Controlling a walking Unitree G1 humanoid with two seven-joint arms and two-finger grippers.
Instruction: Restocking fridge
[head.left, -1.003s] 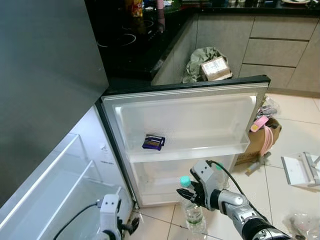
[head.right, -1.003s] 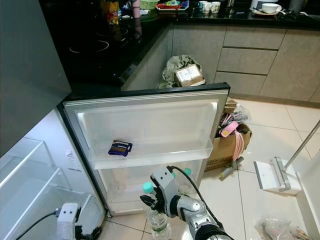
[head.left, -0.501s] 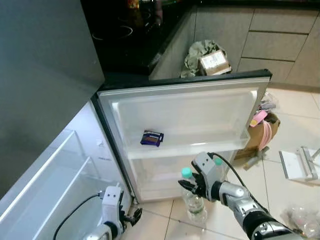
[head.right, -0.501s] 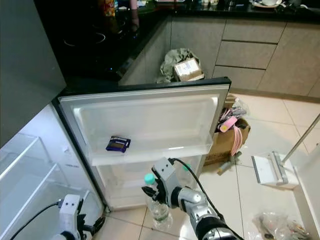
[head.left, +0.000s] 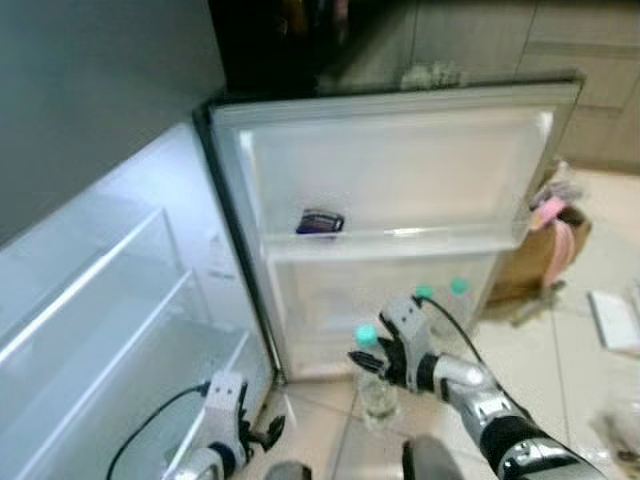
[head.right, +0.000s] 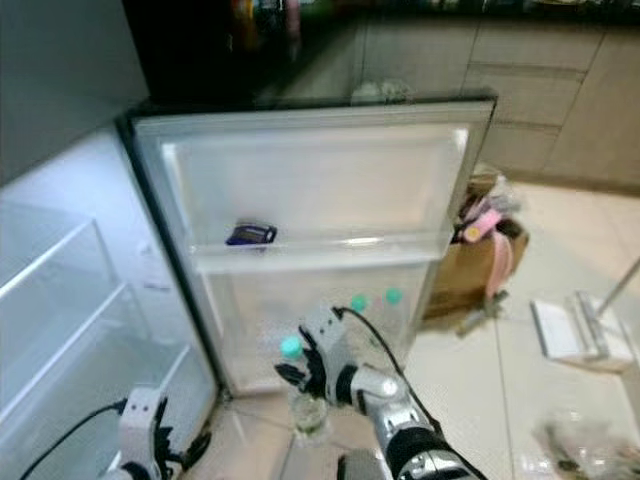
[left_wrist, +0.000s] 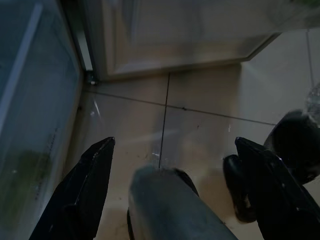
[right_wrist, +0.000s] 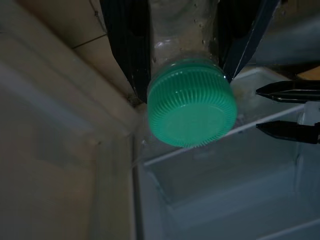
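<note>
Black fingers of my left gripper (left_wrist: 170, 195) hang spread and empty by the fridge base; my right gripper (head.left: 385, 352) clamps the green-capped bottle (head.left: 374, 385) below the door shelf (head.left: 390, 245) — I'd lift it upright, clearing the rail

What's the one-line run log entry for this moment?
right gripper: shut on water bottle, neck | fridge door: open | two bottles in lower door shelf | left gripper: open, idle near floor
</note>
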